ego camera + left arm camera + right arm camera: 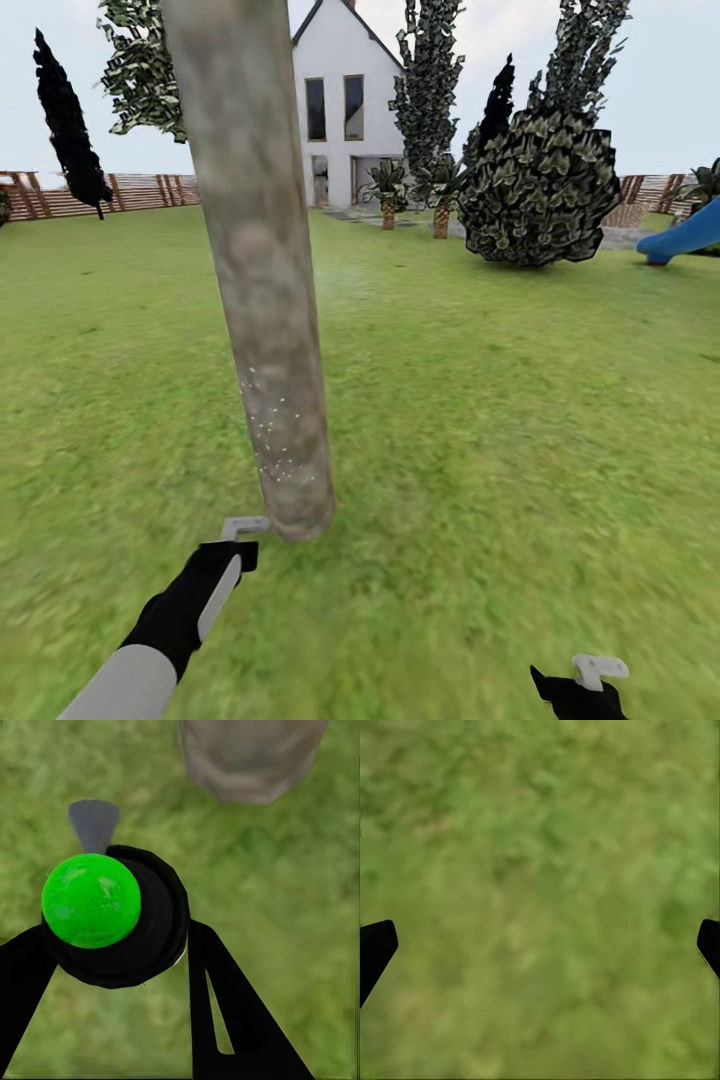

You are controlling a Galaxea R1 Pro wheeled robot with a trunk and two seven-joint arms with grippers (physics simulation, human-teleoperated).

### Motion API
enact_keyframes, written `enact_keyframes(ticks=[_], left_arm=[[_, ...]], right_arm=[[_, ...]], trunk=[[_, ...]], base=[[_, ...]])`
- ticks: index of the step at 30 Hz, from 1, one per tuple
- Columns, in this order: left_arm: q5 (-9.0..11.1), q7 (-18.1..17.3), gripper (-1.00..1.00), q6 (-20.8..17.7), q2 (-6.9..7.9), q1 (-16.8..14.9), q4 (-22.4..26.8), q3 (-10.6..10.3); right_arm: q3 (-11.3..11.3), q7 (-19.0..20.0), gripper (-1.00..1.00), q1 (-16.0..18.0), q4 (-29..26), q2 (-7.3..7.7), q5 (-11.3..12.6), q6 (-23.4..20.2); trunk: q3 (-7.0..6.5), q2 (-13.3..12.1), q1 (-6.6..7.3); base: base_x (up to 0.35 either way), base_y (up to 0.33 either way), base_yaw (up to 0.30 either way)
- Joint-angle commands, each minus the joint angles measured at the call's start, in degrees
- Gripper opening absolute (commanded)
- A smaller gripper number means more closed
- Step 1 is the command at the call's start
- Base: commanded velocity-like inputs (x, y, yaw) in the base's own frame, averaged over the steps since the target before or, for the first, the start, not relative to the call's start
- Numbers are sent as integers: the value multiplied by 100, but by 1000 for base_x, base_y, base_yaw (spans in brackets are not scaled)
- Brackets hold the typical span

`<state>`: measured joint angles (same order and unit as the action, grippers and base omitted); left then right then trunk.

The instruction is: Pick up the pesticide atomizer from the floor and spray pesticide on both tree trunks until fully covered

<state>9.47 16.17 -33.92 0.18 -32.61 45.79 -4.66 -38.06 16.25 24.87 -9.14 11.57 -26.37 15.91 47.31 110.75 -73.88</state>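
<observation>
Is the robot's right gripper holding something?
No, the right gripper is open, with bare grass between its two fingertips.

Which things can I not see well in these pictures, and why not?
- Tree trunk: its top is cut off by the head view's upper edge.
- Right claw: cut off by the head view's lower edge.
- Atomizer body: hidden under its green cap in the left wrist view.
</observation>
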Motion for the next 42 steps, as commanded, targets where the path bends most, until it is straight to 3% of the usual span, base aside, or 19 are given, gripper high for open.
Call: enact_keyframes(ticks=[1,35,42], left_arm=[[6,0,-100,-1,0,0,0,0],[-42,9,-100,-4,9,0,0,7],[-41,9,-100,-9,17,0,-2,10]], right_arm=[[0,0,100,0,0,-2,0,0],[0,1,100,0,-1,3,-2,0],[0,1,100,0,0,3,-8,0]], trunk=[[0,0,0],[0,0,0],[0,0,0]], base=[[0,-275,277],[33,-275,71],[32,-273,220]])
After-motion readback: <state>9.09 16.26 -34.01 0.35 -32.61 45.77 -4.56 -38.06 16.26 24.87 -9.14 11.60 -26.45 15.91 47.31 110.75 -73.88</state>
